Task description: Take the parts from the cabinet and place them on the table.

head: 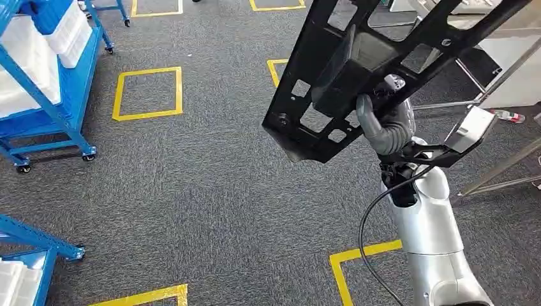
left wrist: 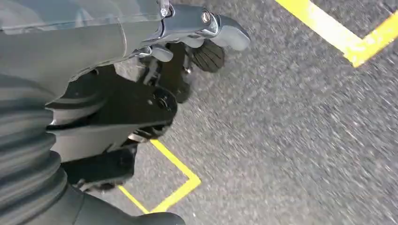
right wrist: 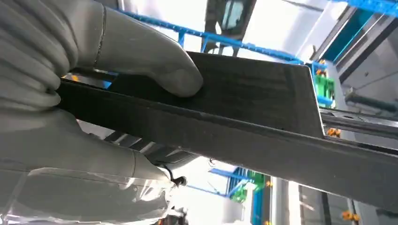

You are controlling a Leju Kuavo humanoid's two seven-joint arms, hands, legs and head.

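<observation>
A long black perforated frame part (head: 357, 70) is held up in the air on the right of the head view, slanting up to the right. My right hand (head: 386, 124) grips it from below near its lower end. In the right wrist view the grey thumb (right wrist: 155, 61) presses on the flat face of the black part (right wrist: 253, 122), with the other fingers under it. My left hand (left wrist: 70, 42) hangs over the grey carpet in the left wrist view; its fingers are too hidden to read.
A blue wheeled rack (head: 70, 95) with white bins stands at the far left, and another blue rack (head: 32, 245) at the lower left. Yellow tape squares (head: 148, 94) mark the carpet. Metal legs (head: 504, 169) and a white surface (head: 517, 76) are on the right.
</observation>
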